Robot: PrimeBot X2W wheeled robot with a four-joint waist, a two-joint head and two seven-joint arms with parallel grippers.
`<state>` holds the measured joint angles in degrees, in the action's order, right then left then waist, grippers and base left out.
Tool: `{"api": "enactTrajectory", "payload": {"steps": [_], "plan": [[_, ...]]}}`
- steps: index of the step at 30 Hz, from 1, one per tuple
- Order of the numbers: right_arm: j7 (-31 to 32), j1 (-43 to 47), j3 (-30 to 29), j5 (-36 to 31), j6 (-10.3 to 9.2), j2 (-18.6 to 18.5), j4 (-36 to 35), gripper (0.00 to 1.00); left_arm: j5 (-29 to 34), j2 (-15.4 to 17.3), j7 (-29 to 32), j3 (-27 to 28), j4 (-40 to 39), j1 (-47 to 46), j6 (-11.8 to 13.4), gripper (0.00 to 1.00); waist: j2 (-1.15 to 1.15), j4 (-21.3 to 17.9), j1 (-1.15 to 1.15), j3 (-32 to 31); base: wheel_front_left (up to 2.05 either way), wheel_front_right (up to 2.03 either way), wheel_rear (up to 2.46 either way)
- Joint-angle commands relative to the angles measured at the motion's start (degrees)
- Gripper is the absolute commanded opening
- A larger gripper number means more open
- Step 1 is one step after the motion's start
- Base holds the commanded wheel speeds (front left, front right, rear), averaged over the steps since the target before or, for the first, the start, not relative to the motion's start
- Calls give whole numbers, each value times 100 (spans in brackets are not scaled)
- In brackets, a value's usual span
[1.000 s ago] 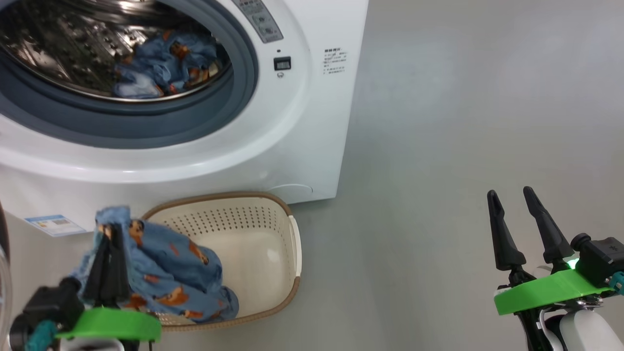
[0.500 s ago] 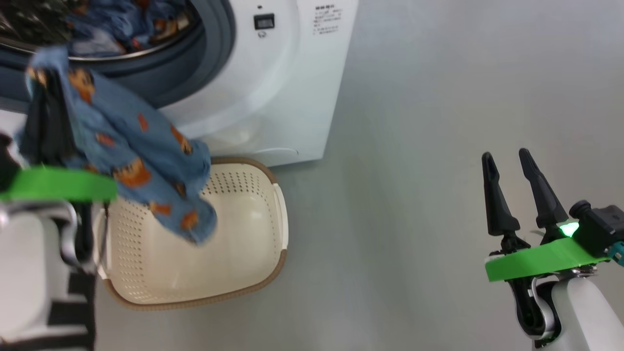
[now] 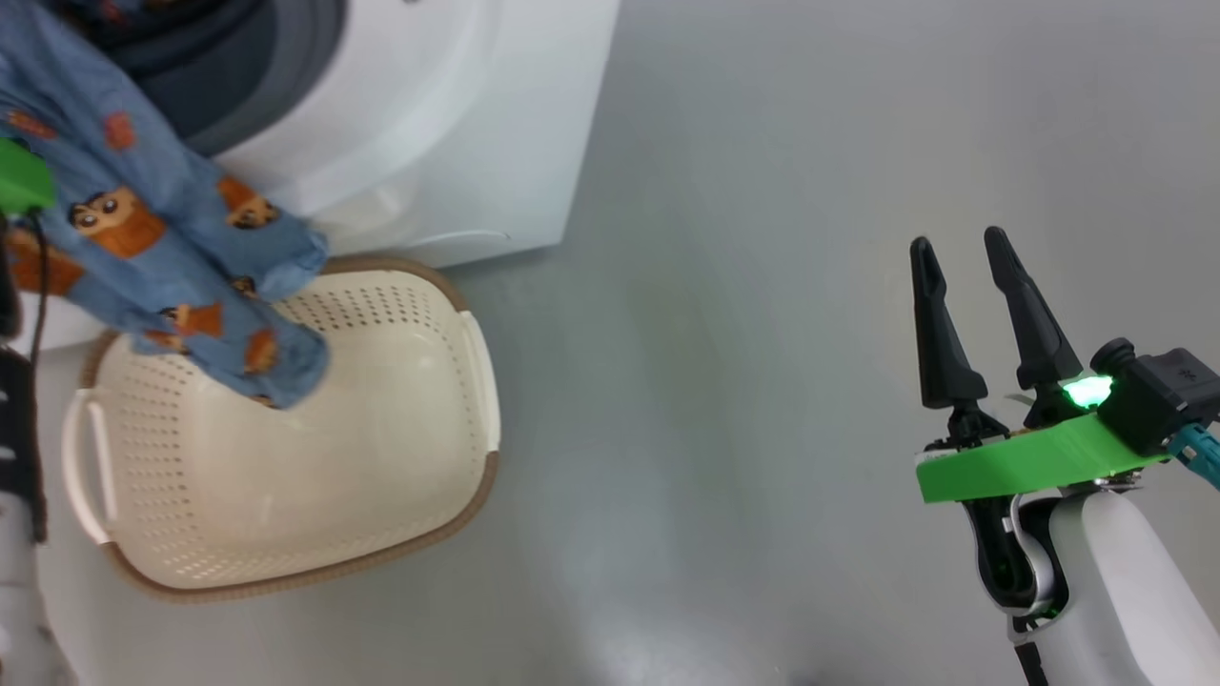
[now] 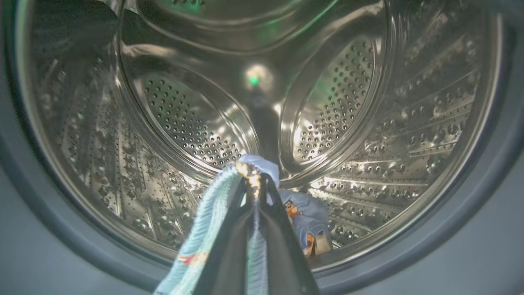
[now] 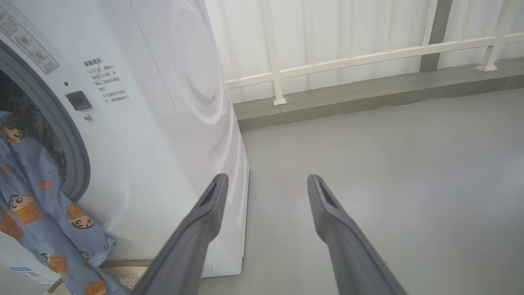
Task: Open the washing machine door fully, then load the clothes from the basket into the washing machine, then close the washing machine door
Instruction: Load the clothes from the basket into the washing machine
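Blue printed garment (image 3: 172,248) is pinched in the left hand (image 4: 256,185) at the drum (image 4: 184,123) mouth, its tail dangling above the basket (image 3: 286,457); released early, it could slip out over the gasket (image 5: 77,164). Right hand (image 3: 958,240) spread, idle.

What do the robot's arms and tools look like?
The right tool has two long, dark, tapering fingers above a bright green plate, with a glowing green light, a black camera block, a teal cable and a white forearm. The left tool has equally dark fingers.
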<state>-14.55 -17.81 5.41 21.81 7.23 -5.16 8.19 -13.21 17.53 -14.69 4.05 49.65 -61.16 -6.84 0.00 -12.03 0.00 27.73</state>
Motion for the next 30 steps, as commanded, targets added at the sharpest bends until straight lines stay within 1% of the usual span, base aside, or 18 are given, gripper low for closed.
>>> {"api": "enactTrajectory", "payload": {"steps": [1, 5, 6, 11, 15, 17, 19, 21, 28, 30], "plan": [[-45, -85, 135, 67, 25, 29, -153, 100, 82, 325, -27, 54, 208, -323, 11, 0, 0, -266, 0, 330, 0, 0, 0], [-45, -176, 175, 78, 25, 69, -166, 100, 96, 430, -23, 12, 813, -786, 30, 0, 0, -366, 0, 525, 0, 0, 0], [-45, -176, 175, 78, 25, 69, -166, 100, 96, 430, -23, 12, 813, -786, 30, 0, 0, -366, 0, 525, 0, 0, 0], [-45, -267, 286, 95, 25, 117, -193, 100, 210, 585, -24, -128, 1375, -1237, 58, 0, 0, -517, 0, 689, 0, 0, 0], [-45, -340, 394, 116, 25, 152, -207, 100, 282, 764, -26, -200, 1655, -1526, 110, 0, 0, -660, 0, 790, 0, 0, 0], [-45, -375, 427, 122, 25, 168, -221, 100, 358, 841, -27, -278, 1673, -1665, 117, 0, 0, -706, 0, 861, 0, 0, 0], [-45, -406, 443, 120, 25, 183, -241, 100, 433, 910, -28, -336, 1504, -1804, 152, 0, 0, -729, 0, 931, 0, 0, 0], [-45, -438, 462, 122, 25, 195, -257, 100, 537, 975, -29, -404, 1123, -1896, 170, 0, 0, -744, 0, 1002, 0, 0, 0], [-45, -551, 502, 134, 25, 219, -282, 100, 716, 1064, -29, -313, -596, -1797, 240, 0, 0, -773, 0, 1167, 0, 0, 0], [-45, -584, 518, 138, 25, 222, -292, 100, 771, 1075, -30, -230, -1069, -1698, 303, 0, 0, -780, 0, 1205, 0, 0, 0]]}}
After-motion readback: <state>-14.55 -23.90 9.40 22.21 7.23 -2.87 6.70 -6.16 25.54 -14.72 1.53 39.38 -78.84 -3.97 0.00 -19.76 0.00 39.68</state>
